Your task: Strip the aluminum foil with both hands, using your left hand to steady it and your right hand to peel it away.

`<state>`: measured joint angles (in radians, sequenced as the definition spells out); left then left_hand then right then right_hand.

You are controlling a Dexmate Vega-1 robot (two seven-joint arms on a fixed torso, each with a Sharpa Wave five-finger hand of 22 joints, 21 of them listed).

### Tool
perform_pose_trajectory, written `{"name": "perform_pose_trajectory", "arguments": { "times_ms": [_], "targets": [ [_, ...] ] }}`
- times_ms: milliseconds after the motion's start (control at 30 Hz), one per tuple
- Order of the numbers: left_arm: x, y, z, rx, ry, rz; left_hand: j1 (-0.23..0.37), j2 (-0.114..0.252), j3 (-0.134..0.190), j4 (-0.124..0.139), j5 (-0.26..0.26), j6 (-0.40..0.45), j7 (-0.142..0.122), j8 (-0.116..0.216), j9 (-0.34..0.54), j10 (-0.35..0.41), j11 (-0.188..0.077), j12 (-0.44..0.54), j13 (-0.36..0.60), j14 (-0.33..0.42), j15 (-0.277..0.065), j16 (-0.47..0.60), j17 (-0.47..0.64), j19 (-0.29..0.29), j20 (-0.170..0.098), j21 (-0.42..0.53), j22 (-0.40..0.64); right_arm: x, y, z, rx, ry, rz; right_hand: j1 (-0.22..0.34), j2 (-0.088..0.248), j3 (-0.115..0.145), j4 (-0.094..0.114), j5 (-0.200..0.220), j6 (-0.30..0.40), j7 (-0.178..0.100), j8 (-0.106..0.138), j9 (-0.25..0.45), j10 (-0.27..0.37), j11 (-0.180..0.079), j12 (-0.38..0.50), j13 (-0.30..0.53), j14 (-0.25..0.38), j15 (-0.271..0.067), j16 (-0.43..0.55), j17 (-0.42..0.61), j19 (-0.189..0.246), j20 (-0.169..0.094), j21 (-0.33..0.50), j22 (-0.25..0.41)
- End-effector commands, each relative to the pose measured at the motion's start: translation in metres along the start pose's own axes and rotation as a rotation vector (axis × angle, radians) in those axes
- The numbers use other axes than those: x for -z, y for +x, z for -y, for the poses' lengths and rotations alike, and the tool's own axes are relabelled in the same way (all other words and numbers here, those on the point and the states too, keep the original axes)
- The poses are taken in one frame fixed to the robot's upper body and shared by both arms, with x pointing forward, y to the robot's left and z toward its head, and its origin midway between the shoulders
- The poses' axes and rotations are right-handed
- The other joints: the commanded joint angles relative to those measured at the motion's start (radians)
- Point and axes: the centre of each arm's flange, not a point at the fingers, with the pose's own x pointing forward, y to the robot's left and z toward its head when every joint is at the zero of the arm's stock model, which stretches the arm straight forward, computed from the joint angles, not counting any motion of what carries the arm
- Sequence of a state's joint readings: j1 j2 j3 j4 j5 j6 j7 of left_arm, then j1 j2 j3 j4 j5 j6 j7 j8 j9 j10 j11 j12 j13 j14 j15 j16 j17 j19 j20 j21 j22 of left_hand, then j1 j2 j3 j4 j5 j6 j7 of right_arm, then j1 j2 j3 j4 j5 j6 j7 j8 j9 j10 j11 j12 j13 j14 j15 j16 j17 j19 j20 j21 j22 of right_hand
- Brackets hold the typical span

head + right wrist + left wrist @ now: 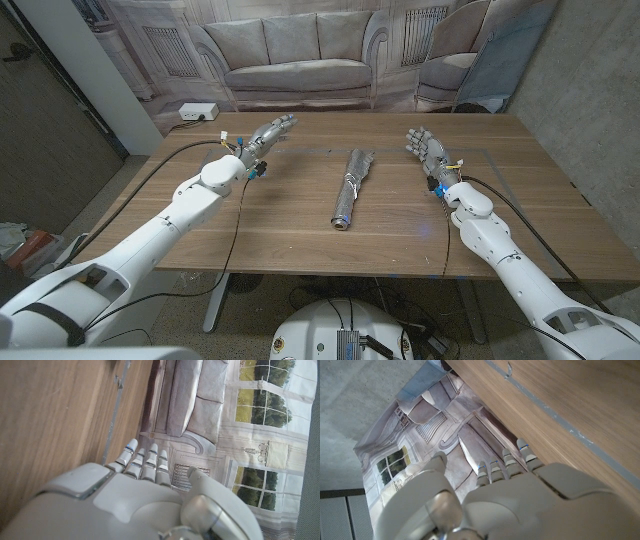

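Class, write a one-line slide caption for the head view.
Silver aluminium foil roll lies untouched between open left hand and right hand.

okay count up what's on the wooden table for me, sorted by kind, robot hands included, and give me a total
Foil rolls: 1, the aluminum foil roll lying mid-table.
Power strips: 1, the white power strip at the far left corner.
Robot hands: 2, the left hand and the right hand, both holding nothing.
Total: 4

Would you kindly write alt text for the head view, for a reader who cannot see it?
A foil roll lies untouched mid-table on a wooden table, between the robot's open left hand and open right hand. A sofa backdrop hangs behind.
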<state>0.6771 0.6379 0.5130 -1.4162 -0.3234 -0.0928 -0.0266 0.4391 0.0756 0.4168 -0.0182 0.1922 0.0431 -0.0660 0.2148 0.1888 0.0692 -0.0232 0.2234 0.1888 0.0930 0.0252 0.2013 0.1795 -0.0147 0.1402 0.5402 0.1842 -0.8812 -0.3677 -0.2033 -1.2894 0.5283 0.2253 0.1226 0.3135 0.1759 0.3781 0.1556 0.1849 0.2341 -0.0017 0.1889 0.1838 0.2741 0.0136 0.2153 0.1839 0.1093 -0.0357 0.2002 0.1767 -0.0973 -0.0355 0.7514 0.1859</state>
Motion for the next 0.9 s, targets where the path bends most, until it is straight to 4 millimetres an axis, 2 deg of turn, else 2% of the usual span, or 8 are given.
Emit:
{"name": "perform_pose_trajectory", "arguments": {
  "times_ms": [33,300,500,533,567,900],
  "targets": [
    [-0.022,0.011,0.004,0.065,0.134,0.003,0.015,-0.007,0.003,-0.013,-0.001,0.0,0.0,0.003,0.001,0.009,-0.002,0.003,0.005,0.003,-0.001,0.005,0.005,-0.005,0.011,-0.002,0.005,0.003,-0.003,-0.001,0.001,0.009,0.008,-0.008,0.002,0.001,-0.005,-0.003,0.009,0.004,0.005,0.005,0.013,0.003,0.007,0.003,0.007,-0.01,0.003,0.003,0.006,-0.088,0.008,0.003],
    [-0.04,0.016,0.008,0.107,0.281,0.014,0.029,-0.018,0.002,-0.026,-0.002,-0.004,0.002,0.0,0.002,0.003,-0.003,-0.001,0.005,-0.002,-0.005,0.002,0.005,-0.005,0.006,-0.005,0.005,0.005,-0.004,-0.001,0.004,0.016,0.013,-0.01,0.002,0.0,-0.008,-0.003,0.009,0.004,0.005,0.005,0.015,0.002,0.007,0.003,0.009,-0.011,0.003,0.002,0.007,-0.088,0.008,0.002],
    [-0.052,0.019,0.009,0.142,0.389,0.022,0.047,-0.032,0.001,-0.042,-0.002,-0.009,0.008,-0.004,0.002,-0.003,0.005,-0.006,0.006,-0.015,-0.018,-0.004,0.006,-0.006,-0.019,-0.009,0.005,0.006,-0.004,-0.002,0.008,0.02,0.016,-0.012,0.002,-0.001,-0.009,-0.003,0.011,0.005,0.005,0.005,0.017,0.002,0.007,0.003,0.01,-0.011,0.003,0.002,0.008,-0.088,0.007,0.002],
    [-0.054,0.019,0.01,0.148,0.399,0.021,0.054,-0.038,0.0,-0.048,-0.002,-0.011,0.008,-0.006,0.003,-0.006,0.009,-0.008,0.006,-0.019,-0.022,-0.005,0.006,-0.008,-0.034,-0.011,0.005,0.006,-0.004,-0.002,0.008,0.022,0.016,-0.012,0.002,-0.001,-0.009,-0.003,0.012,0.005,0.006,0.005,0.017,0.003,0.008,0.003,0.011,-0.01,0.003,0.002,0.008,-0.088,0.007,0.002],
    [-0.057,0.019,0.01,0.154,0.421,0.022,0.057,-0.041,0.0,-0.051,-0.002,-0.011,0.009,-0.006,0.003,-0.006,0.009,-0.008,0.006,-0.021,-0.025,-0.006,0.006,-0.008,-0.038,-0.011,0.005,0.006,-0.004,-0.002,0.009,0.022,0.017,-0.012,0.003,-0.001,-0.01,-0.003,0.012,0.005,0.006,0.005,0.017,0.003,0.008,0.003,0.011,-0.01,0.003,0.002,0.009,-0.088,0.007,0.002],
    [-0.07,0.019,0.019,0.157,0.488,0.04,0.073,-0.059,-0.005,-0.066,0.0,-0.021,0.005,-0.011,0.003,-0.01,0.009,-0.011,0.006,-0.03,-0.034,-0.008,0.006,-0.006,-0.05,-0.015,0.006,0.008,-0.005,-0.002,0.014,0.028,0.022,-0.014,0.004,-0.002,-0.012,-0.003,0.016,0.006,0.007,0.006,0.021,0.004,0.008,0.003,0.014,-0.01,0.003,0.002,0.01,-0.089,0.007,0.002]
  ]
}}
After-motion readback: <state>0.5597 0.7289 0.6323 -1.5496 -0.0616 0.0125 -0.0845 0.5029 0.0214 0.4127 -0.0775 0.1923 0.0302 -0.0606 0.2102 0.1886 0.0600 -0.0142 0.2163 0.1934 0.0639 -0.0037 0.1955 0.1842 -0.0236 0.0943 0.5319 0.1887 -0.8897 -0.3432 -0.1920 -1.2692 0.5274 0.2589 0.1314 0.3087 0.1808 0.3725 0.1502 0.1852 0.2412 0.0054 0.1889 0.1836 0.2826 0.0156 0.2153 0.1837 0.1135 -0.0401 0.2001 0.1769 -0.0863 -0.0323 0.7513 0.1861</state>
